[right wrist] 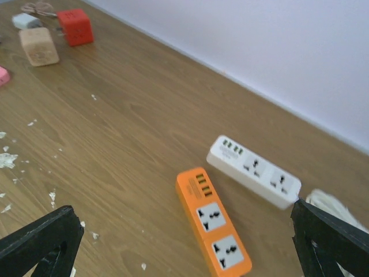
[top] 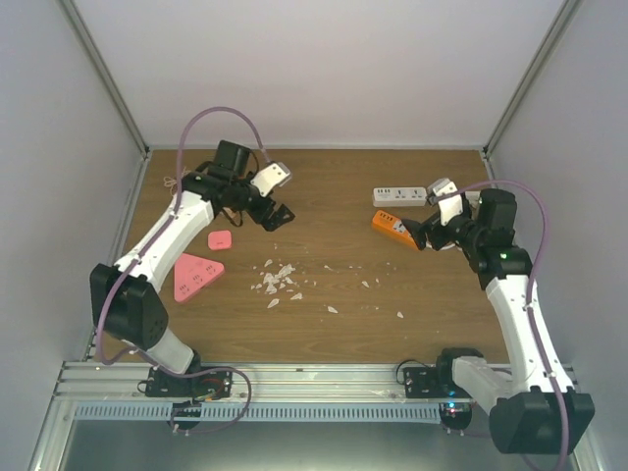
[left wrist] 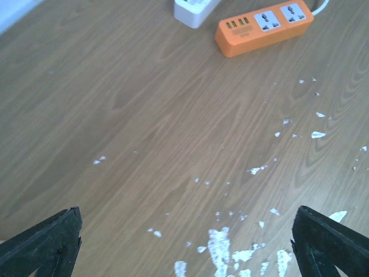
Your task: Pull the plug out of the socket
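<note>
My left gripper (left wrist: 184, 234) and right gripper (right wrist: 181, 234) gape empty, and the orange strip (right wrist: 212, 219) and white strip (right wrist: 253, 171), right of centre in frame, show bare sockets, so unplugging looks done.

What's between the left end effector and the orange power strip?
Only wooden tabletop strewn with white flakes before the orange power strip, per left wrist view.

Wood-grain table (top: 334, 196) | white walls (top: 324, 69) behind and flanking table | aluminium posts (top: 106, 78) at table's far corners | rail (top: 324, 378) along table's near edge | even light
</note>
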